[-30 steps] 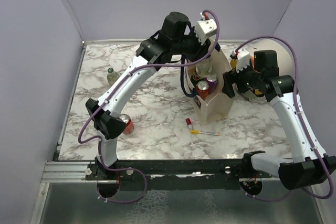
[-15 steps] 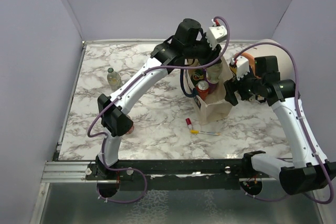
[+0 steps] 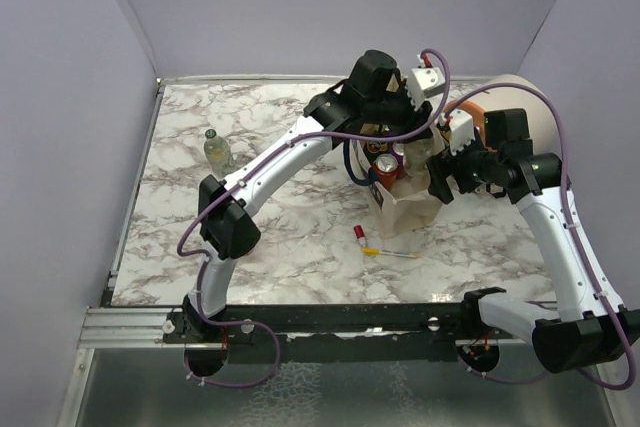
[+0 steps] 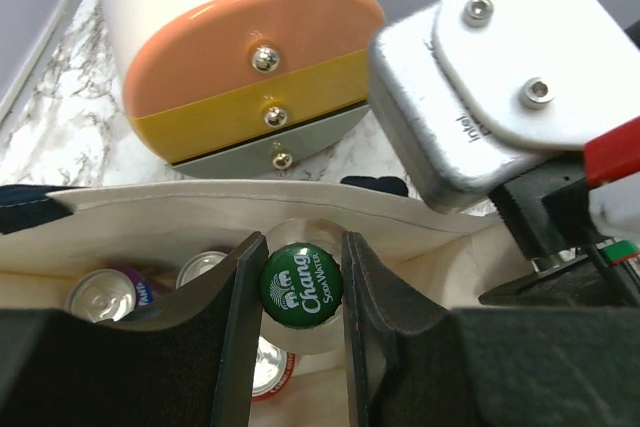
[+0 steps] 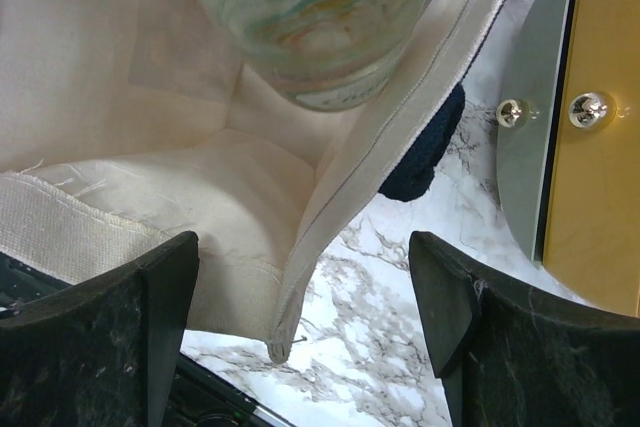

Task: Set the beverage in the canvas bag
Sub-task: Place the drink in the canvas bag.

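The canvas bag (image 3: pixel 412 205) stands upright at centre right, beige with navy handles (image 5: pixel 421 150). My left gripper (image 4: pixel 302 265) reaches down into its mouth, shut on the green Chang cap (image 4: pixel 300 283) of a clear glass bottle (image 5: pixel 312 22). The bottle's body hangs inside the bag. Several cans lie in the bag: two silver tops (image 4: pixel 100 293) and a red one (image 4: pixel 266 369). My right gripper (image 5: pixel 305 312) is wide open at the bag's right side. The bag's rim (image 5: pixel 318 227) hangs between its fingers (image 5: pixel 165 319) without touching them.
A cream-and-orange cylindrical container (image 3: pixel 522 109) lies right behind the bag, close to both wrists (image 4: pixel 240 57). A second glass bottle (image 3: pixel 213 148) stands at far left. A small red-capped item (image 3: pixel 360 235) and a yellow pen (image 3: pixel 392 253) lie in front of the bag.
My left arm has swung right and brought the bottle down into the bag's mouth. Its elbow now covers the red can on the table. My right gripper has shifted slightly by the bag.
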Robot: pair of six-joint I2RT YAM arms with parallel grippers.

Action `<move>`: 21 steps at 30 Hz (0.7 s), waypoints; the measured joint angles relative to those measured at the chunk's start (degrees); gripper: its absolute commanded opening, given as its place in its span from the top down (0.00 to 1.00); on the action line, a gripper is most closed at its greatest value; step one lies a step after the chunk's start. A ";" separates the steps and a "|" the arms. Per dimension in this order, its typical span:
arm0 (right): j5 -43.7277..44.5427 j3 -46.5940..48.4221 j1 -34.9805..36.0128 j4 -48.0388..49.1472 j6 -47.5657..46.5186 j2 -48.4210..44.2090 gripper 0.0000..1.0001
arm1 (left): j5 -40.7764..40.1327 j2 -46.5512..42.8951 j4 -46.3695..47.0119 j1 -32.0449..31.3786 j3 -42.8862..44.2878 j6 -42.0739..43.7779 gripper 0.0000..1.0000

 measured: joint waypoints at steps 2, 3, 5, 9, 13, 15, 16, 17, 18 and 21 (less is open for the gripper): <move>-0.02 -0.02 0.00 0.02 0.28 0.00 0.18 | 0.37 0.02 0.13 -0.33 -0.50 -0.02 1.00; -0.04 -0.07 0.00 0.02 0.42 0.00 0.18 | 0.50 0.04 0.39 -0.50 -0.98 -0.02 1.00; -0.22 -0.22 0.00 0.02 0.68 -0.02 0.20 | 0.59 0.22 0.55 -0.52 -1.44 0.02 1.00; -0.44 -0.50 0.00 0.04 1.14 -0.13 0.22 | 1.03 0.98 2.03 -0.55 -2.73 0.17 1.00; -0.42 -0.92 0.00 0.02 1.62 -0.83 0.27 | 2.99 1.07 6.49 -0.24 -7.37 0.28 1.00; -0.44 -0.98 0.00 0.02 1.90 -1.03 0.31 | 3.69 1.07 8.98 -0.17 -10.32 0.31 1.00; -0.44 -0.98 0.00 0.00 1.90 -1.09 0.34 | 4.07 1.07 10.10 -0.15 -11.89 0.35 1.00; -0.42 -0.98 0.00 -0.02 1.95 -1.14 0.36 | 4.26 1.07 10.67 -0.15 -13.03 0.37 1.00; -0.44 -0.98 0.00 -0.07 2.08 -1.14 0.39 | 4.46 1.07 11.13 -0.15 -14.08 0.39 1.00; -0.44 -0.98 0.00 -0.22 2.16 -1.14 0.45 | 4.92 1.07 11.72 -0.15 -15.50 0.63 1.00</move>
